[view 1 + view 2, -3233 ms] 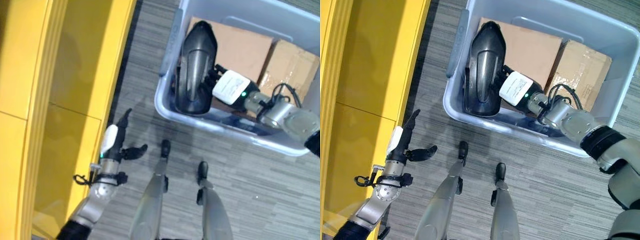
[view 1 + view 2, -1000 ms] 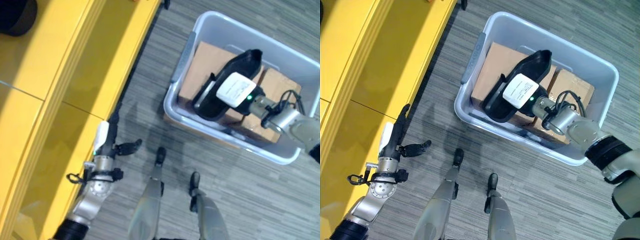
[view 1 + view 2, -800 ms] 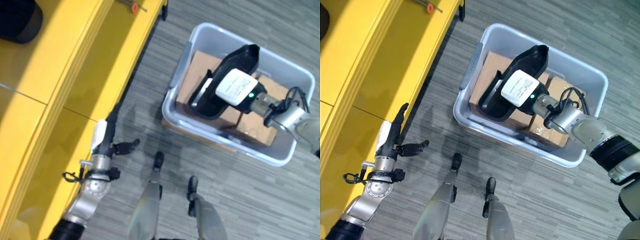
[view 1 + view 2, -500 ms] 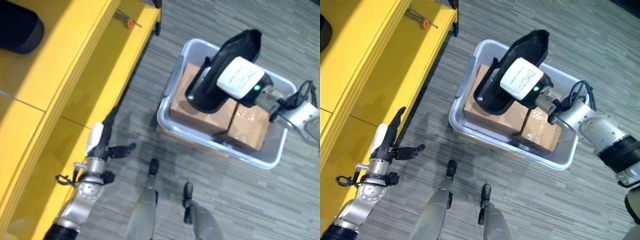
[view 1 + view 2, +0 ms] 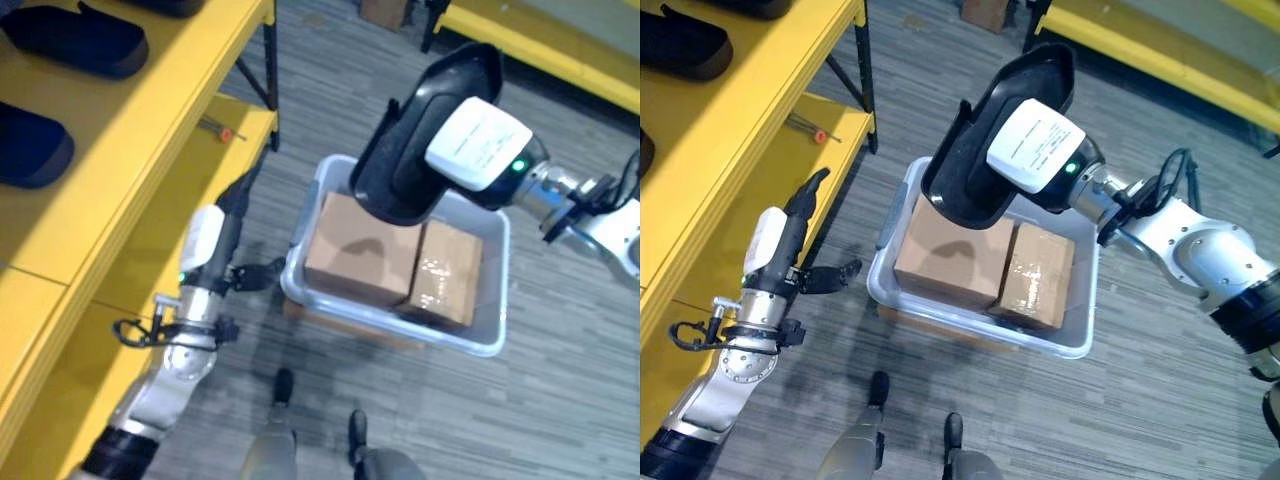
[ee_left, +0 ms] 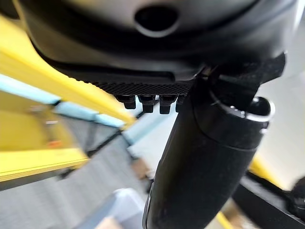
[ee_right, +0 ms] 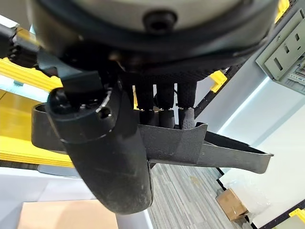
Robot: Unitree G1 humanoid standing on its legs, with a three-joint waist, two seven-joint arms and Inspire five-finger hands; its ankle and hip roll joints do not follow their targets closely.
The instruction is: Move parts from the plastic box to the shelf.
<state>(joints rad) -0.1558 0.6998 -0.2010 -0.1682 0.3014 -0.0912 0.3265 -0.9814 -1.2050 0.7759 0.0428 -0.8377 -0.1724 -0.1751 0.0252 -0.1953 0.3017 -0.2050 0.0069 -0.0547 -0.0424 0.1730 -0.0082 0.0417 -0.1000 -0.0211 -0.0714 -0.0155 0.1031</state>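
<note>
Black part [image 5: 985, 150] apparently gripped in right robot hand [image 7: 162, 107], above plastic box [image 5: 1080, 340].

- We see a grey striped floor [image 5: 560, 400] across the centre and right of the frame.
- On that floor stands a pale plastic box [image 5: 300, 262], at the middle of the frame, with two brown cardboard boxes [image 5: 362, 250] side by side inside it.
- A yellow shelf [image 5: 150, 130] fills the left of the frame, with an upper board and a lower one.
- On the upper board, at the upper left, lie dark moulded parts [image 5: 75, 40].
- On the lower board, near its far corner, lies a thin tool with an orange tip [image 5: 216, 128].
- Another yellow shelf board [image 5: 540, 40] crosses the upper right corner.
</note>
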